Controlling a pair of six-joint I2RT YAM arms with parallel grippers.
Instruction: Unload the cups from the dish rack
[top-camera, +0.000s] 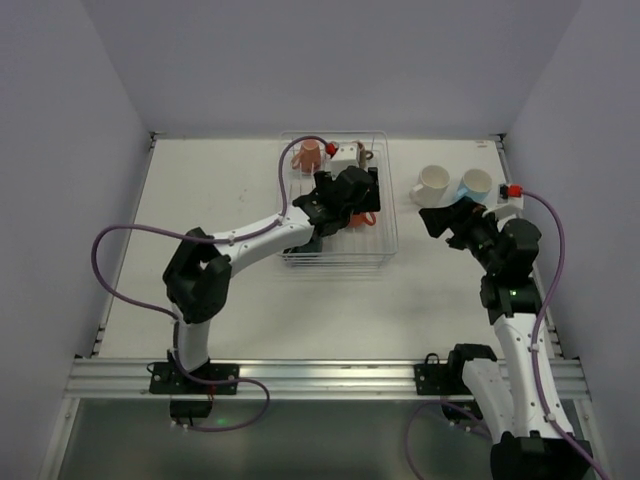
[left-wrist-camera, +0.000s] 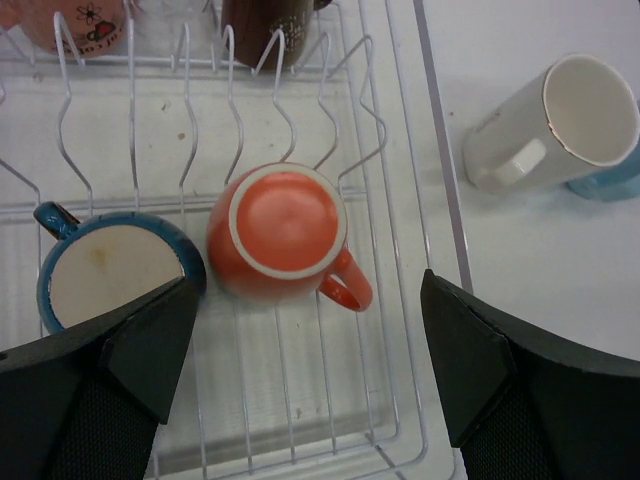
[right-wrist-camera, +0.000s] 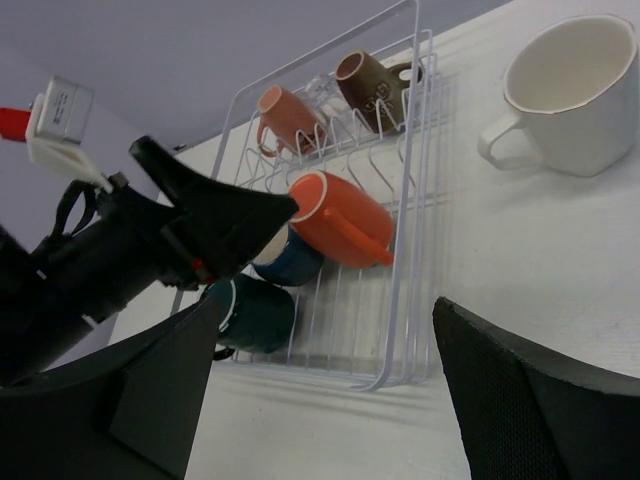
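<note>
Inside the dish rack five cups are counted, so the unloading is judged under half done.

- Far end of the rack: salmon pink cup at the left, dark brown cup at the right; something clear shows faintly between them, too indistinct to confirm as the glass.
- Near half of the rack: dark green cup nearest the front rim, navy cup beyond it; orange cup just right of the navy one.
- Orange cup: base turned up toward the left wrist camera, mouth down among the tines; its long axis is judged to stand steeply and lean, not lie flat; handle pointing toward the rack's right wall and front rim.
- Left pincer: over the orange cup, fingers spread wide to either side of it, nothing grasped, no contact seen.

On the table, right of the rack and well apart from its wall, two cups are already out: cream-white cup, mouth up, handle toward the rack; light blue cup touching or just beside it on the side away from the rack.

Right pincer: right of the rack, nearer the arm bases than those two cups; released and empty.
</note>
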